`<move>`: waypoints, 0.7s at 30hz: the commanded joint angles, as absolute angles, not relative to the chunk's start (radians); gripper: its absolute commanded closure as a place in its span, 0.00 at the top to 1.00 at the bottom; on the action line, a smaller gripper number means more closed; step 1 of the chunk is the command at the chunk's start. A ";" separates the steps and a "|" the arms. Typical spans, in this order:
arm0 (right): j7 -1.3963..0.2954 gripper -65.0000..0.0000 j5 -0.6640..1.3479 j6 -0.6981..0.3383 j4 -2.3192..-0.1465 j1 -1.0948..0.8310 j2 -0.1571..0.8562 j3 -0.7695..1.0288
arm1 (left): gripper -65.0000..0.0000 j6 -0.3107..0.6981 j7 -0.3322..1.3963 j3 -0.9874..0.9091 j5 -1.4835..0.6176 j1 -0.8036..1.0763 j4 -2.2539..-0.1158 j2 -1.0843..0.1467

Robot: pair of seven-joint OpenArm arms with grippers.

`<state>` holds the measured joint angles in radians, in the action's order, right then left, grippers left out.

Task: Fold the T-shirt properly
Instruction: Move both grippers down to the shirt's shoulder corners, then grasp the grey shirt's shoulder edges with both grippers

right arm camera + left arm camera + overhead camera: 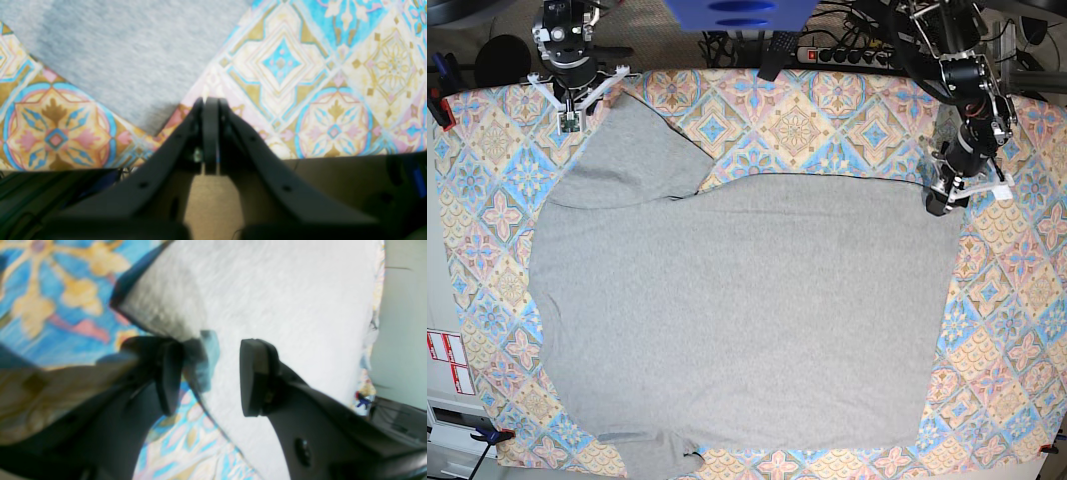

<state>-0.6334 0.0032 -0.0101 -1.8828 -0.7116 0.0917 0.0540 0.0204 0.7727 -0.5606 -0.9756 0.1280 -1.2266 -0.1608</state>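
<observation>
Large plain heather-grey short-sleeved cotton T-shirt (pixel 737 310), spread flat and plain side up across most of a worktop covered by a patterned cloth of blue, gold and pink tile motifs (pixel 827 115); one sleeve reaching toward the far left corner, the second sleeve at the near edge, hem running along the right side. Left gripper (pixel 206 376) at the far right corner of the garment, jaws parted, one black finger (pixel 255 376) above the grey fabric, the other at the fabric's edge beside a small blue tag (pixel 210 356); nothing clamped between them, contact with the cloth not discernible through the blur. Right gripper (pixel 210 110) near the far left corner of the worktop, just beyond the tip of the sleeve, black fingers pressed fully together and holding nothing, poised over bare patterned cloth.
</observation>
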 commanded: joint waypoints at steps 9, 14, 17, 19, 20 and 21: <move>-0.618 0.00 -0.001 -0.007 -1.899 -0.716 0.096 0.058 | 0.16 -0.001 0.799 -0.461 -0.955 0.116 -1.244 -0.163; -0.690 0.01 -0.001 -0.007 -1.899 -0.693 0.096 0.058 | 0.00 -0.001 0.803 -0.460 -0.955 0.139 -1.254 -0.162; -0.763 0.01 0.001 -0.007 -1.897 -0.644 0.096 0.058 | 0.00 -0.001 0.803 -0.460 -0.957 0.165 -1.259 -0.162; -0.789 0.01 0.001 -0.007 -1.897 -0.619 0.096 0.058 | 0.00 -0.001 0.803 -0.460 -0.957 0.174 -1.259 -0.166; -0.799 0.03 0.001 -0.007 -1.897 -0.611 0.096 0.058 | 0.00 -0.001 0.803 -0.461 -0.957 0.179 -1.259 -0.168; -0.802 0.05 0.001 -0.007 -1.897 -0.604 0.096 0.058 | 0.00 -0.001 0.802 -0.464 -0.957 0.191 -1.259 -0.168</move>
<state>-0.7994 0.0063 -0.0132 -1.8824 -0.5896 0.0891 0.0532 0.0238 0.7849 -0.4610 -0.9878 0.1783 -1.2545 -0.1608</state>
